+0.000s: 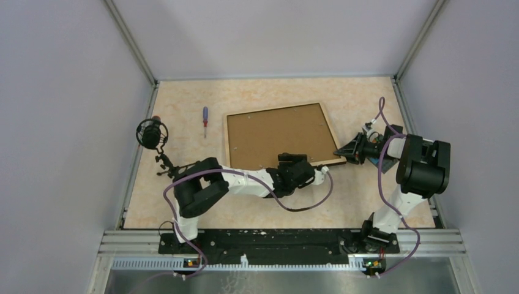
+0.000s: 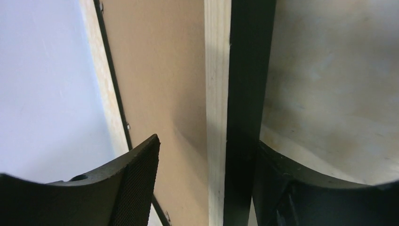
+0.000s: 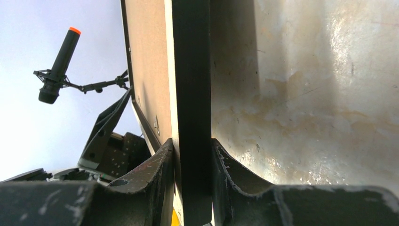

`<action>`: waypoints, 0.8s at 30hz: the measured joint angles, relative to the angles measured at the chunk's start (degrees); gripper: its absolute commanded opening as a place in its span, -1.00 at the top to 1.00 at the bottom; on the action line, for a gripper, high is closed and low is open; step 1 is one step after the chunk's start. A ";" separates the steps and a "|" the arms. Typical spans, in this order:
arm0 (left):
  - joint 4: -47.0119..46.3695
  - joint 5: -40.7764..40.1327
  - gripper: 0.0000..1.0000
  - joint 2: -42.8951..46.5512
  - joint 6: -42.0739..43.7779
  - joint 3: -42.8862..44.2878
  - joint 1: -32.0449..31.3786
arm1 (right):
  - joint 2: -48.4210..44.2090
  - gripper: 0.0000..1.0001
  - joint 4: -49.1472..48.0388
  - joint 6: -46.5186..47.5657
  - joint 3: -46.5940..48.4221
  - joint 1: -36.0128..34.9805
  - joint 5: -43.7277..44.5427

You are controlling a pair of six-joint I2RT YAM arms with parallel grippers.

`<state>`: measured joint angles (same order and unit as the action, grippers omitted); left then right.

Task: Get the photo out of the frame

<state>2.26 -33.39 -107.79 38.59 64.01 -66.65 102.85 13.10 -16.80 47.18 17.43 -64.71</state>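
The frame [image 1: 278, 135] is back up, its near edge held up off the table, its brown board facing me inside a pale wooden border. The photo is hidden. My right gripper [image 1: 344, 150] is at the frame's near right corner. In the right wrist view its jaws [image 3: 192, 174] are shut on the black frame edge [image 3: 190, 70]. My left gripper [image 1: 304, 169] is at the near edge. Its jaws [image 2: 207, 183] stand open astride the frame's edge [image 2: 244, 94], one finger [image 2: 136, 183] over the brown back and apart from it, the other finger [image 2: 287, 188] against the black side.
A blue-and-red screwdriver [image 1: 205, 121] lies left of the frame. A black microphone [image 1: 151, 133] on a small stand is at the table's left edge and shows again, the microphone [image 3: 59, 66], in the right wrist view. Grey walls close in three sides.
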 measured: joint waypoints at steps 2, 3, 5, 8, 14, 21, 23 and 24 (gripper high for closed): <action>-2.10 -2.69 -0.25 -1.44 0.37 -0.68 0.13 | 0.00 1.00 0.00 0.00 0.00 0.00 -0.02; -2.82 -3.91 -0.21 -2.05 0.50 -1.01 0.13 | 0.00 1.00 0.00 0.00 0.00 0.02 -0.02; -4.02 -5.97 -0.13 -2.80 0.61 -1.53 0.11 | 0.00 1.00 0.00 0.00 0.00 0.02 -0.02; -4.87 -7.67 0.05 -3.13 0.61 -1.66 0.11 | 0.00 1.00 -0.13 -0.31 0.00 0.11 -0.26; -4.85 -11.45 0.87 -3.52 2.21 -1.60 -0.94 | -0.04 1.00 -0.59 -2.19 0.15 0.48 -2.82; -4.85 -12.41 1.00 -3.50 3.54 -1.18 -1.01 | -0.09 0.24 -0.85 -2.95 0.17 0.81 -3.76; -4.59 -12.61 1.00 -3.50 3.67 -1.01 -1.01 | -0.11 -0.09 0.15 -2.23 0.59 0.81 -4.07; -3.96 -12.79 1.00 -3.50 3.67 -0.48 -0.98 | -0.24 -0.19 0.76 -1.62 0.70 0.83 -4.11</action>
<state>-1.69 -46.17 -111.28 42.26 63.53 -67.64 102.61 13.87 -18.41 47.88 18.26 -68.82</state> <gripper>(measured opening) 0.344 0.412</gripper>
